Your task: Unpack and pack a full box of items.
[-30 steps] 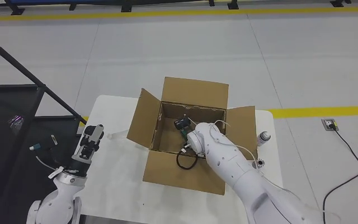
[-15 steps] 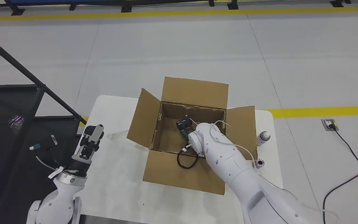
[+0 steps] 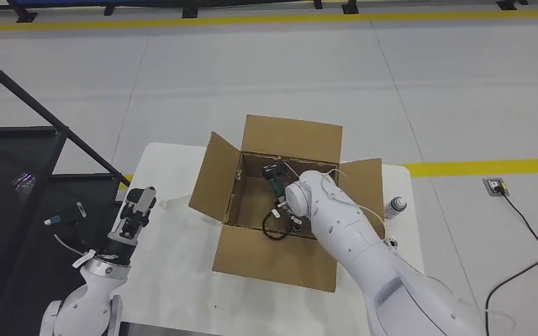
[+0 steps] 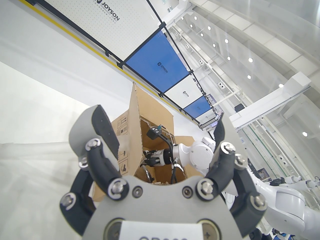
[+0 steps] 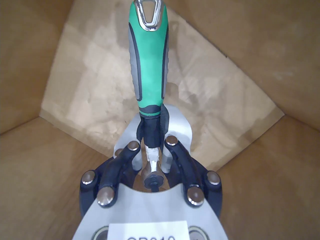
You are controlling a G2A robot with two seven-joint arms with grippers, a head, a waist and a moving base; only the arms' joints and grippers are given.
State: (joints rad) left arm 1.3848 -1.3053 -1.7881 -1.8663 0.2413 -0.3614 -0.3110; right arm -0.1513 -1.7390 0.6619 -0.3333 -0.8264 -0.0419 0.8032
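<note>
An open cardboard box [image 3: 292, 137] stands on the white table [image 3: 176, 260], all flaps spread. My right gripper [image 3: 276, 193] is down inside it, shut on the dark neck of a green-and-grey handled tool [image 5: 148, 61]. The handle sticks out past the fingers [image 5: 165, 119], over the box's bare floor [image 5: 95, 81]. In the left wrist view the right gripper [image 4: 150, 159] shows inside the box [image 4: 160, 119]. My left gripper [image 3: 139, 204] stands by the table's left edge, away from the box. It points upward and is open [image 4: 160, 126] with nothing in it.
A spray can [image 3: 396, 206] and a small round part [image 3: 388, 245] lie on the table right of the box. A thin white object [image 3: 172, 202] lies left of it. A black rack [image 3: 34, 193] stands beside the table's left edge.
My right gripper has moved a little toward the box's far wall and shut on the tool, and the box has shifted slightly. The left arm has stayed still.
</note>
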